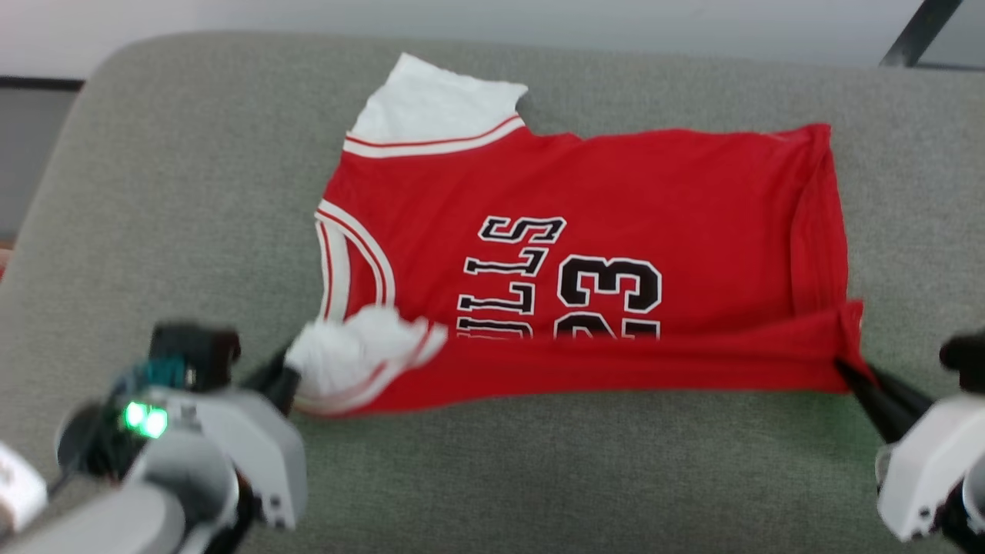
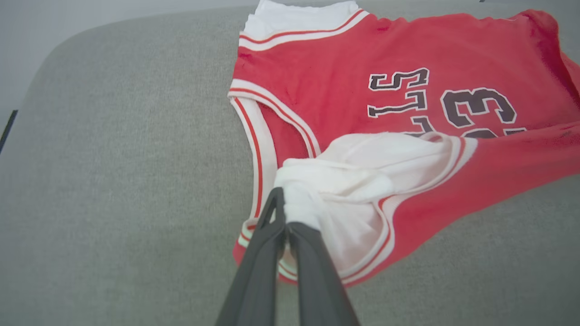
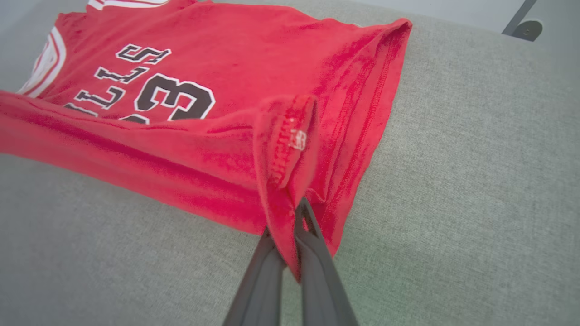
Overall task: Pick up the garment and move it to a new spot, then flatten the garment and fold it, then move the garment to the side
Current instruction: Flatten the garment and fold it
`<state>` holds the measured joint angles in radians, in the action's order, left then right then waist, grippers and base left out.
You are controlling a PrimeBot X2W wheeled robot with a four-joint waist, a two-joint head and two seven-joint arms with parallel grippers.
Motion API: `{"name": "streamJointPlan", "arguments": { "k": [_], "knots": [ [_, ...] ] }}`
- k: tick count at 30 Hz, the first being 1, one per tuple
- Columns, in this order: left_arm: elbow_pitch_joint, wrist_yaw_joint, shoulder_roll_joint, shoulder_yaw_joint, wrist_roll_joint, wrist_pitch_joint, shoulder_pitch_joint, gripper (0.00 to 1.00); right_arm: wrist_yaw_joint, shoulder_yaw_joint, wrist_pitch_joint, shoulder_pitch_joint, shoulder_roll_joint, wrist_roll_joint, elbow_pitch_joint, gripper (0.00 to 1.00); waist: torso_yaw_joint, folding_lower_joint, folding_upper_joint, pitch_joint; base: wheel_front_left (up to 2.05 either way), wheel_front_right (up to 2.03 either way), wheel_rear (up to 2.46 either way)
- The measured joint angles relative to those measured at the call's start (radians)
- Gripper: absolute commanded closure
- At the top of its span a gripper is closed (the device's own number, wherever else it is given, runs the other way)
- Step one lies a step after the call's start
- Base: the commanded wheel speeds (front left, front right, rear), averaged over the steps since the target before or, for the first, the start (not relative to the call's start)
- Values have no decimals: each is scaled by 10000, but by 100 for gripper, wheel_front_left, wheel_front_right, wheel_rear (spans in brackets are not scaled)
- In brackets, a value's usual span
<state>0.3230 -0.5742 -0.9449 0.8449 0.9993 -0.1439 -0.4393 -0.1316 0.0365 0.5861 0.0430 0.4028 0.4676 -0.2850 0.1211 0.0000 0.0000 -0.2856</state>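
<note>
While the garment [image 1: 616,185] lies on the grey fabric surface [image 1: 154,192] in the head view, its near edge is folded up over the letters. In the left wrist view, the left tool [image 2: 285,208] is closed on the white sleeve [image 2: 362,172]. In the right wrist view, the right tool [image 3: 292,222] pinches the red hem corner [image 3: 290,136].

Lighting is bright, even and diffuse in all three views, with no glare. The head view is soft throughout: lettering on the jersey [image 1: 585,254] is slightly smeared, the left pincer [image 1: 291,363] and its housing are blurred, and the green lamp [image 1: 145,419] blooms. A faint soft shadow lies under the jersey's near fold on the grey fabric surface [image 1: 539,469]. The wrist views are sharper at centre, with wide-angle bowing at the edges.
</note>
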Motion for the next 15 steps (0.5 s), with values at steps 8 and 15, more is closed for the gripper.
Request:
{"name": "streamJointPlan", "arguments": {
  "k": [8, 15],
  "knots": [
    [-1567, 1432, 539, 336, -742, -1244, -2562, 100, 2, 12, 757, 1923, -291, -570, 832, 100, -120, 0, 0, -723, 0, 0, 0],
    [-3847, 2846, 1478, 654, -587, -1969, -3887, 100, 0, 374, 1350, 3136, -387, -734, 1973, 100, -247, 0, 0, -1282, 0, 0, 0]
  ]
}}
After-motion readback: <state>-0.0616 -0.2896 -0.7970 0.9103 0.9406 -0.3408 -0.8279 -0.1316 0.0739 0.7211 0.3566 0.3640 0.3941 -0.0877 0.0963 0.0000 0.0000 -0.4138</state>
